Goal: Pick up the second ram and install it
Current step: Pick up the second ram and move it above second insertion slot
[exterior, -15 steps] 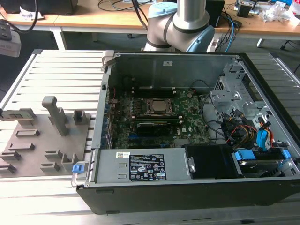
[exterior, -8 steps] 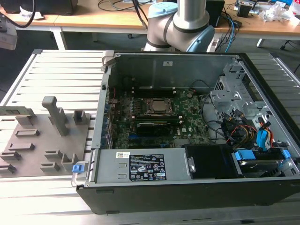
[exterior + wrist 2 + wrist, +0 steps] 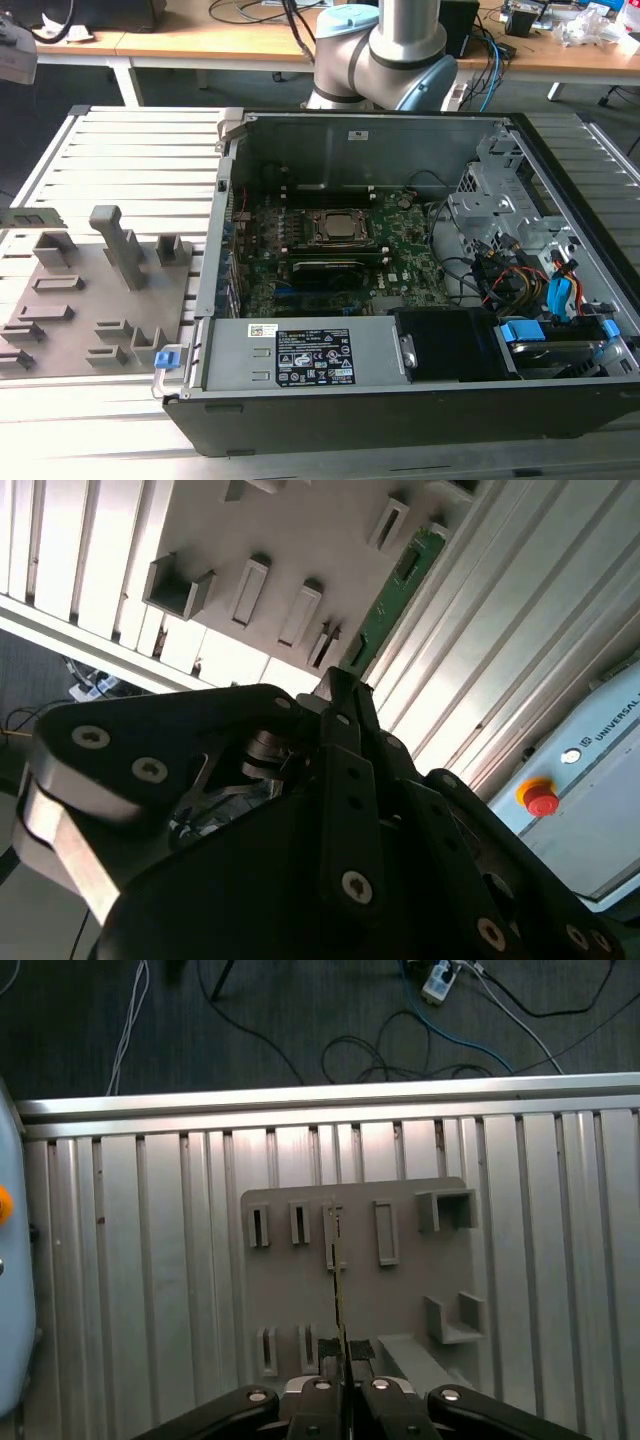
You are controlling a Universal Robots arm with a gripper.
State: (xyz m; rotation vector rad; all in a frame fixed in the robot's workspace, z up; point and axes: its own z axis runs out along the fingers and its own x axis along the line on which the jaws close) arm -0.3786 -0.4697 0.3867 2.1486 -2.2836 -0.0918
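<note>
Judging by both wrist views, the second ram (image 3: 337,1280), a thin green circuit-board stick, is gripped edge-on by the black 2-fingered gripper (image 3: 340,1358) over the grey slotted holder plate (image 3: 400,1300), so installation in the open black computer case (image 3: 400,412) is left undone.

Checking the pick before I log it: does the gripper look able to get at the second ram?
Likely yes: the gripper seems closed on the second ram, above the gray holder plate, with nothing in between.
</note>
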